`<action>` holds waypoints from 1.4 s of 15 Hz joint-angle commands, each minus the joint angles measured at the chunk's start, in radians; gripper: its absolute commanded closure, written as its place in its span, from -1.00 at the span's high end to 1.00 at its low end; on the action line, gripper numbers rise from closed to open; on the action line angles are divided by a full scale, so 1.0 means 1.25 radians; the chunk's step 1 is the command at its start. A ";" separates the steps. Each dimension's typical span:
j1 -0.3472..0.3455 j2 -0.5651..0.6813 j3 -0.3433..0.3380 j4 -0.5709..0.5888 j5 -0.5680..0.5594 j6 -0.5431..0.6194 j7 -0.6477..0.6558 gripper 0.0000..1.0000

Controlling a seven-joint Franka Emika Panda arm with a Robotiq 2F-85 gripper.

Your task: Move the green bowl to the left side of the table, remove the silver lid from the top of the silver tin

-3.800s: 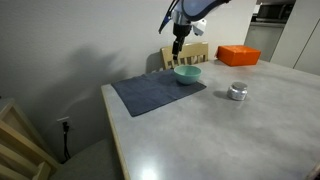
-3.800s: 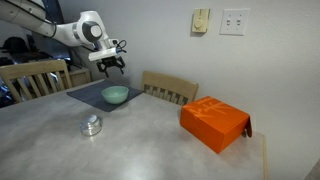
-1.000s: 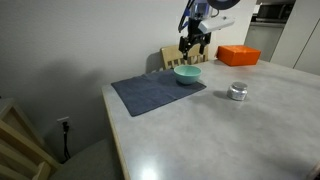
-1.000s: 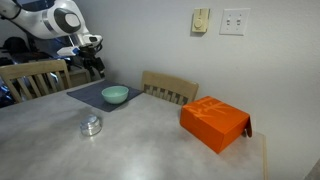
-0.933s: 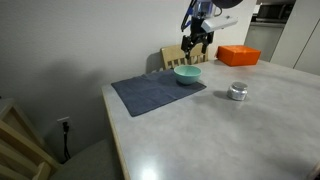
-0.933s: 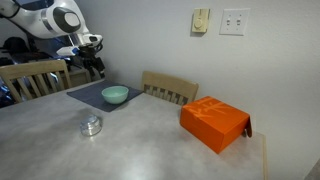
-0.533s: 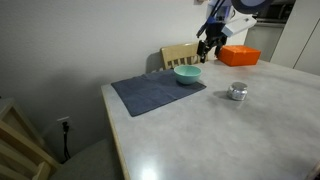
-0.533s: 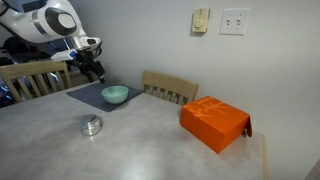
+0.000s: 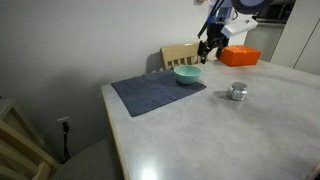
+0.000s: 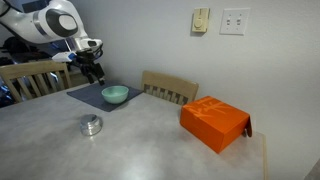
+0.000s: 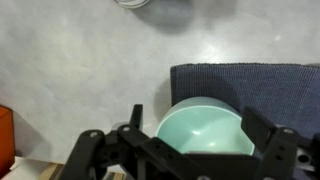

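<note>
The green bowl (image 9: 187, 74) stands upright on the far corner of a dark blue-grey mat (image 9: 158, 93), on the table (image 9: 200, 135). My gripper (image 9: 208, 47) hangs open in the air just above and beside the bowl, holding nothing. In the wrist view the bowl (image 11: 205, 130) lies below, between the two dark fingers (image 11: 135, 120). The silver tin (image 9: 238, 93) stands apart on the bare tabletop with the silver lid (image 9: 238, 87) on top. In an exterior view the bowl (image 10: 116, 95), tin (image 10: 91, 125) and gripper (image 10: 95, 70) also show.
An orange box (image 9: 240, 56) lies at the table's far side, close behind the gripper; it is large in an exterior view (image 10: 214, 122). A wooden chair (image 9: 180, 55) stands behind the bowl. Another chair (image 10: 170, 88) back rises past the table edge.
Over the last second the gripper has shifted sideways from over the bowl towards the silver tin and risen slightly. Its jaws stayed open. Bowl and tin have not moved.
</note>
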 commanded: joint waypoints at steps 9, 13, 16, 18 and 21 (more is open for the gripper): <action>-0.023 -0.086 -0.029 -0.186 0.037 0.044 0.217 1.00; -0.041 -0.133 -0.010 -0.257 0.044 0.070 0.180 1.00; -0.073 -0.150 0.024 -0.286 0.078 0.026 0.012 1.00; -0.089 -0.149 0.036 -0.292 0.111 -0.017 -0.089 1.00; -0.109 -0.145 0.044 -0.280 0.122 -0.118 -0.212 1.00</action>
